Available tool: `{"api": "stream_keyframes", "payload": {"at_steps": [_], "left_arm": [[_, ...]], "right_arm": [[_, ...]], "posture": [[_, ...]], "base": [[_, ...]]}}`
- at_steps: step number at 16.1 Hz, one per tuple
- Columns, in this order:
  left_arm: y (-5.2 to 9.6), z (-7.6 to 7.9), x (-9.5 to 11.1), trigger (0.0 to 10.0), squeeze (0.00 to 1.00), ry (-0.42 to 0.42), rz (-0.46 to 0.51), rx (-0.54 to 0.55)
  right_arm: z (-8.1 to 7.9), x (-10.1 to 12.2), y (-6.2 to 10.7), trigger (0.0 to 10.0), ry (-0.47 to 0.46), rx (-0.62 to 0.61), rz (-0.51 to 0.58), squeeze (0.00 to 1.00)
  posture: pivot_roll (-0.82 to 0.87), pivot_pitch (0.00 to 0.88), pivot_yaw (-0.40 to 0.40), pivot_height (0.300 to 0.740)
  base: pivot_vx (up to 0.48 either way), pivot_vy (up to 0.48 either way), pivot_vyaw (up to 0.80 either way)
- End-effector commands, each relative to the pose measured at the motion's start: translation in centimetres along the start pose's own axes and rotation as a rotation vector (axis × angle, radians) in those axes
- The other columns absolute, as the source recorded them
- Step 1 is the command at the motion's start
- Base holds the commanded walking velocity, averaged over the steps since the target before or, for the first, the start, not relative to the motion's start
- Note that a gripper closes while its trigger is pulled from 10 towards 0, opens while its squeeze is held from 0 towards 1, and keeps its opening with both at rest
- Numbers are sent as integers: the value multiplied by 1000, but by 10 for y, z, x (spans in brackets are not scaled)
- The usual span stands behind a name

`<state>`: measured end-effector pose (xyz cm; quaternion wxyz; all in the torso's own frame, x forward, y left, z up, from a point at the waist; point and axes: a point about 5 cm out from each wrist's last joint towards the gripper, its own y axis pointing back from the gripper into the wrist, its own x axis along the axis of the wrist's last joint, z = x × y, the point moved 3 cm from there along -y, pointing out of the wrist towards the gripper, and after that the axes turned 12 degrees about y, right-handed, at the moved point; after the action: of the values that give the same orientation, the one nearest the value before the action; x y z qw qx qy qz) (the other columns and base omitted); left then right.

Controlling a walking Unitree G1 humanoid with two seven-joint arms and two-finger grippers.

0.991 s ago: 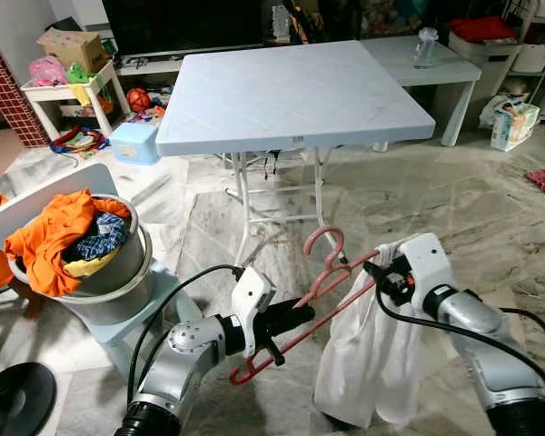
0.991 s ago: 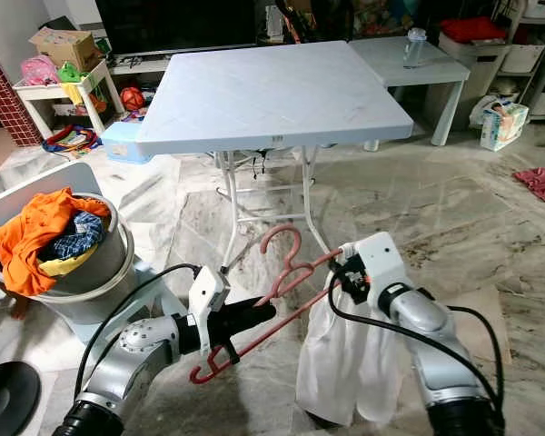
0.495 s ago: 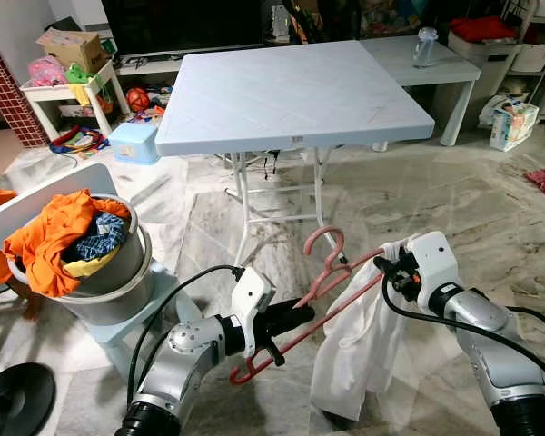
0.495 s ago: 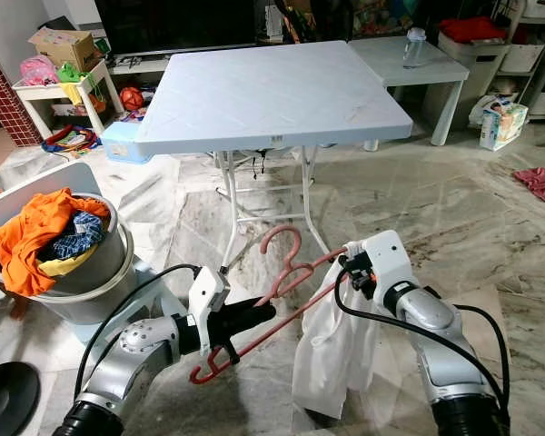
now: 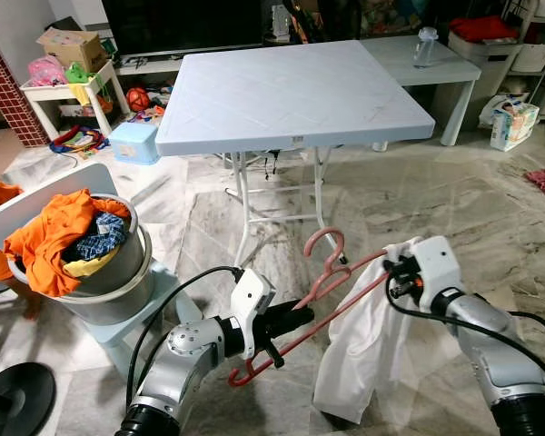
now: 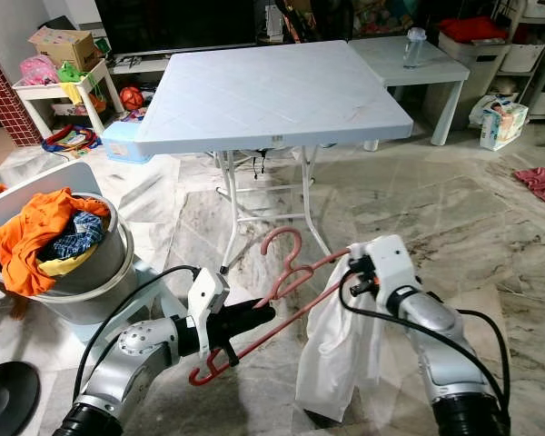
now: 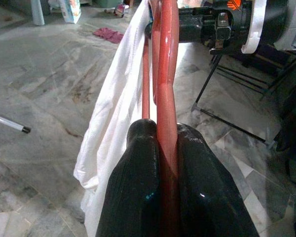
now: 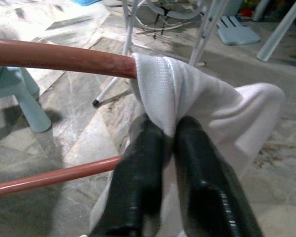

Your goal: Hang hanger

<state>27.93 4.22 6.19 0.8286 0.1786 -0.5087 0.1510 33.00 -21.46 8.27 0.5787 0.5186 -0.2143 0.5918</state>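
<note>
Risk first: white garment (image 5: 368,350) hanging only from one end of the red hanger (image 5: 322,295), not yet spread over both shoulders, so likely to slide off toward the floor if pulled too far or let go too early. Possible also a twist of the hanger between the two holds, because held at one low point and loaded at the far end; a tilt there probably enough to drop the cloth. Left gripper (image 5: 295,313) clamped on the upper bar on the left side, black fingers (image 7: 143,182) pressed on both sides of the red bar, as seen in the left wrist view. Right gripper (image 8: 170,148) pinching a fold of the white cloth just beside the right end of the hanger, fingers closed on the fabric, upper red bar entering the cloth there. Hanger itself: thin red plastic, curved hook (image 5: 322,241) pointing up, body slanted with left end low and right end high, held in the air low in front of the robot, above the marble floor (image 5: 454,209) and before the folding table (image 5: 291,91). Garment limp, thin, draped down in long folds, lower edge close to the floor. Basket of clothes (image 5: 73,241) on the left, well apart.
</note>
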Motion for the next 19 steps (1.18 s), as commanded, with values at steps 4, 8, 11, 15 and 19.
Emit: {"api": "stream_keyframes", "payload": {"at_steps": [4,8,11,15,19], "left_arm": [[1,3,10,0,0,-70,11,-15],[9,1,-2,0,0,-88,-44,-1],[23,12,-13,0,0,-81,-115,-70],[34,10,-17,0,0,-94,-130,-32],[44,-6,7,0,0,-168,48,188]], "right_arm": [[13,9,-3,0,-32,-69,20,0],[41,38,0,0,-93,-231,117,0],[69,56,-2,0,-107,-435,146,0],[77,54,-4,0,-121,-544,109,0],[93,22,7,0,-99,-668,-31,0]], "posture": [[-24,6,29,740],[-27,11,29,740],[-18,13,19,740],[-8,15,8,740],[0,21,-1,740]], "base": [[0,0,0],[0,0,0],[0,0,0],[0,0,0],[0,0,0]]}}
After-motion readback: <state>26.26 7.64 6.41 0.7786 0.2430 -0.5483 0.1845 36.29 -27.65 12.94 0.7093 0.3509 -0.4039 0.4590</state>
